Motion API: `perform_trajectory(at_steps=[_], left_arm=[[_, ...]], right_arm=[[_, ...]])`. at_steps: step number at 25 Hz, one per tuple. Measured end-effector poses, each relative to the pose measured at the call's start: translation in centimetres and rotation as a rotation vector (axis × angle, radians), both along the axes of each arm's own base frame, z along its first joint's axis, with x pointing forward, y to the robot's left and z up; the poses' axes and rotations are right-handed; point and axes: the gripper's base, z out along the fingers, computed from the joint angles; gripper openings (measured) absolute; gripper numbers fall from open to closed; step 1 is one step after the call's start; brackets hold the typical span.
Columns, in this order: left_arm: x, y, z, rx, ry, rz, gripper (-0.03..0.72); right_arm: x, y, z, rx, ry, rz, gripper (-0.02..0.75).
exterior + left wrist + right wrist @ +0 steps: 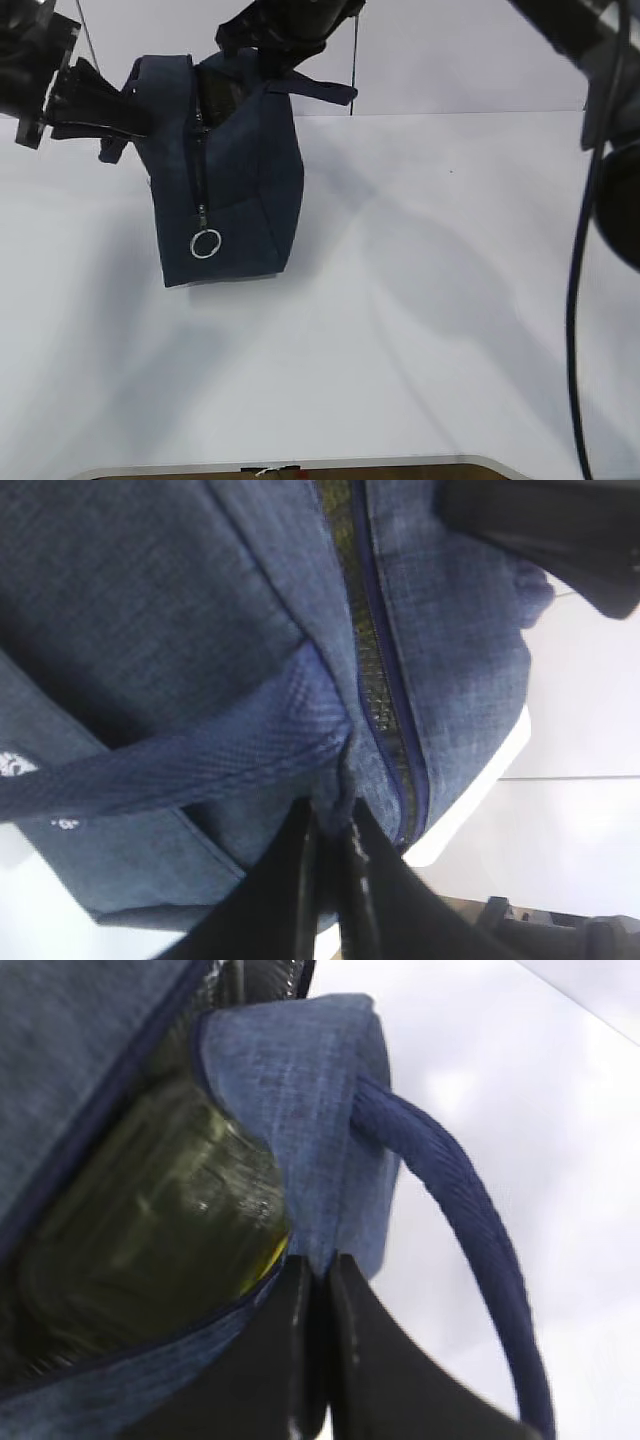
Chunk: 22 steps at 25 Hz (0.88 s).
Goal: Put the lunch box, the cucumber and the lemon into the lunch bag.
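Note:
The navy lunch bag (240, 190) hangs lifted above the white table, held at its top by both grippers, its zipper with a metal ring pull (206, 243) facing me. My left gripper (335, 825) is shut on the bag's fabric beside the zipper and a handle strap. My right gripper (318, 1270) is shut on the bag's end flap next to a looped handle (470, 1240). Through the open top in the right wrist view, the lunch box (150, 1230) lies inside the bag, with a sliver of yellow at its edge. The cucumber and the lemon are hidden.
The white table (430, 300) lies under the bag; its front edge (300, 465) runs along the bottom. A black cable (577, 300) and the right arm's links hang at the right side.

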Motion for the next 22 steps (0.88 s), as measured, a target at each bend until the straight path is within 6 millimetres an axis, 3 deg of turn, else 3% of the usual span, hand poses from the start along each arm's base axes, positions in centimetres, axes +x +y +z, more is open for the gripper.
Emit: perform_trajectory(at_steps=[6,11,22], left_arm=[[-0.3,-2.3,0.4,-0.047,0.001,-0.040,-0.010],[-1.0,-4.8,0.4,-0.061,0.005,-0.100,-0.010],[-2.0,-9.5,-1.0,-0.021,-0.017,-0.212,-0.010]], right_arm=[[-2.0,-2.8,1.9,-0.167,-0.011,-0.049,0.016],[-3.3,-4.9,2.2,-0.294,-0.018,-0.097,0.016],[-3.1,-5.4,1.1,-0.322,-0.006,-0.182,0.015]])
